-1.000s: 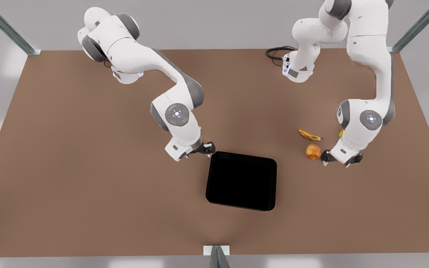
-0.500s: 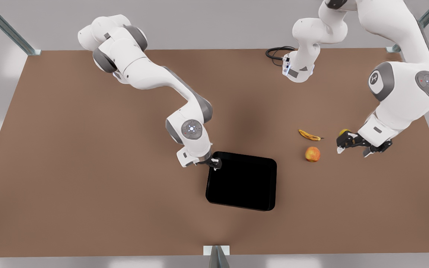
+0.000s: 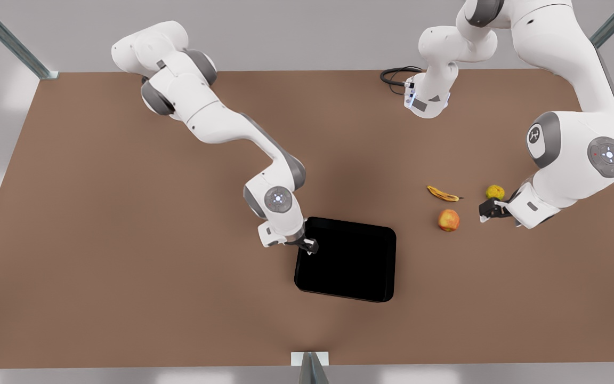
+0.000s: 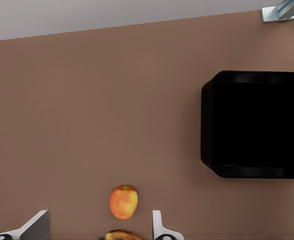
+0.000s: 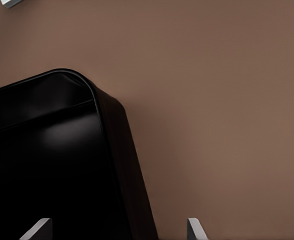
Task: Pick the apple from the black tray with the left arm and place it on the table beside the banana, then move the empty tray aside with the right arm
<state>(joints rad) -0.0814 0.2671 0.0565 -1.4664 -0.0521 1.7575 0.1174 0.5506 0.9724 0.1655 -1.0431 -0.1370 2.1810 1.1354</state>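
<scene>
Red-orange and clear of the tray, the apple (image 3: 448, 220) already sits on the brown tabletop (image 3: 126, 240), just near-side of the banana (image 3: 443, 193) on the front view's right, with a small yellow-green fruit (image 3: 495, 191) a little farther right. So the first half of the task looks done. The left gripper (image 3: 485, 212) hangs just right of the apple, its fingers (image 4: 157, 226) spread wide and holding nothing, touching no fruit.

What remains is moving the black tray (image 3: 345, 260), which lies empty near the middle of the tabletop. The right gripper (image 3: 309, 246) is down at the tray's far-left corner, its fingers (image 5: 194, 229) wide apart and straddling the raised rim, not closed on it. My judgement: the tray grasp is being set up, and the push or pull aside has not begun.
</scene>
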